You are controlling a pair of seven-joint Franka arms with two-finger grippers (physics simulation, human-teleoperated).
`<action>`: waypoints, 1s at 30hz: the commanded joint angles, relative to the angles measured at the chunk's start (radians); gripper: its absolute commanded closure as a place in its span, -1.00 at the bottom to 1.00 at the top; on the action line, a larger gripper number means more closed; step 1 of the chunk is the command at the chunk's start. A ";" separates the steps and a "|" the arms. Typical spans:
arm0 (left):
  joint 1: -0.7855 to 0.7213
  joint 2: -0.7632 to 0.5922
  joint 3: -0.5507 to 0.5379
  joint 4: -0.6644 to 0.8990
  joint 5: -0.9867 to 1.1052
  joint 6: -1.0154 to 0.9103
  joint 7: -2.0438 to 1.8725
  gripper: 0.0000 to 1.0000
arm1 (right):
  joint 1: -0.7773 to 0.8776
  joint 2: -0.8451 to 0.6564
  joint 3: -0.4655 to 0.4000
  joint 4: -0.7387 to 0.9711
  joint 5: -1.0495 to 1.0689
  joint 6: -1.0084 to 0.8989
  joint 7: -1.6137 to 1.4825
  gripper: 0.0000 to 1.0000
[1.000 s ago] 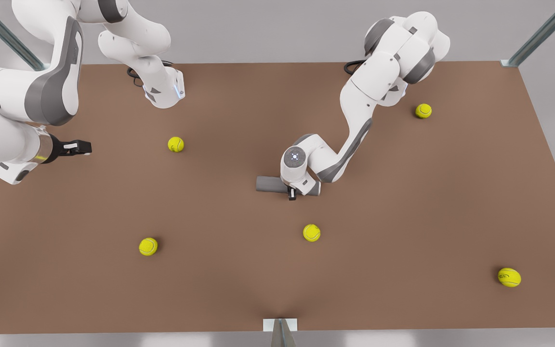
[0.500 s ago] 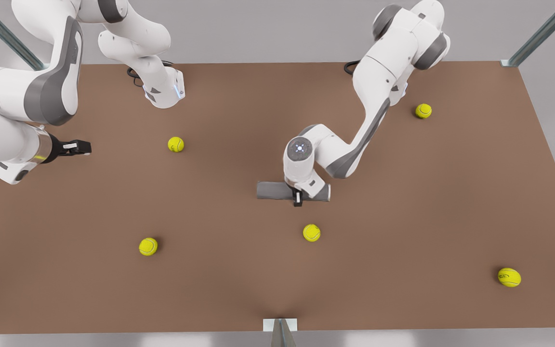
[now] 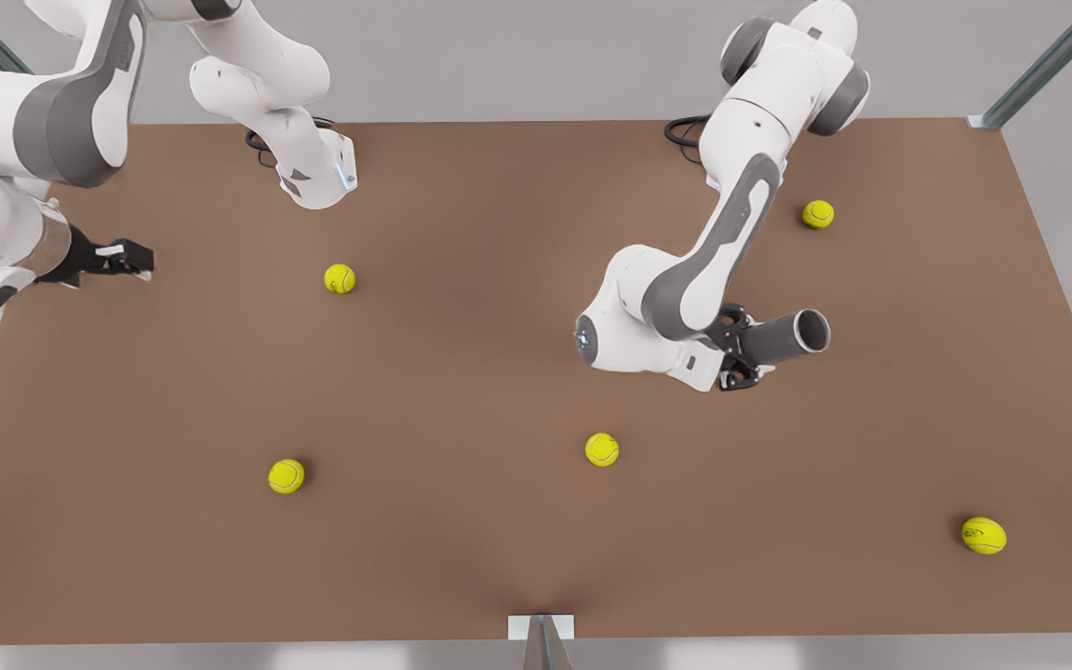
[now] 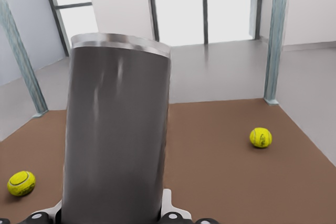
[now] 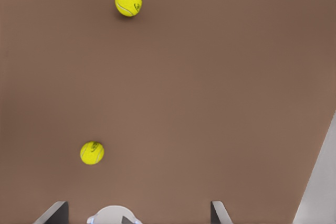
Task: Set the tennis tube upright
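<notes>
The tennis tube (image 3: pixel 783 337) is a grey cylinder held off the brown table (image 3: pixel 462 372), nearly upright. Its hollow, silver-rimmed end points up. My left gripper (image 3: pixel 746 354) is shut on the tube's middle, fingers on either side of it. The left wrist view has the tennis tube (image 4: pixel 115 129) rising straight out from the left gripper (image 4: pixel 113 217). My right gripper (image 3: pixel 127 261) waits open above the table's edge at the front view's far left. Its fingertips (image 5: pixel 55 212) stand wide apart with nothing between them.
Several yellow tennis balls lie scattered on the table: one (image 3: pixel 340 278) at mid left, one (image 3: pixel 602 449) in front of the held tube, one (image 3: pixel 817 214) behind it. Others lie at the near left (image 3: pixel 286 475) and near right (image 3: pixel 984 535).
The left arm has lifted the tube off the table and swung it toward the front view's right, its hollow end turned upward. The right gripper has drifted slightly toward the left edge.
</notes>
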 commanded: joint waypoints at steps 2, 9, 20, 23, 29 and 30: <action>0.002 0.052 0.031 -0.001 0.175 -0.148 0.098 -0.36 | 0.002 -0.005 0.000 -0.003 -0.007 0.030 0.008 -1.00; 0.012 0.192 0.048 0.048 0.233 -0.081 0.054 -0.36 | 0.005 0.012 -0.002 0.011 -0.010 0.026 0.006 -1.00; 0.019 0.199 0.066 0.053 0.221 0.056 -0.129 -0.37 | 0.006 0.028 -0.004 0.011 -0.009 0.023 0.000 -1.00; 0.019 0.201 0.066 0.045 0.300 0.056 -0.218 -0.37 | 0.006 0.030 -0.005 0.012 -0.009 0.023 0.000 -1.00; 0.019 0.227 0.108 0.009 0.316 0.039 -0.316 -0.36 | 0.006 0.039 -0.005 0.012 -0.009 0.023 -0.001 -1.00; 0.019 0.235 0.114 0.009 0.317 0.039 -0.318 -0.36 | 0.008 0.041 -0.007 0.012 -0.009 0.023 -0.001 -1.00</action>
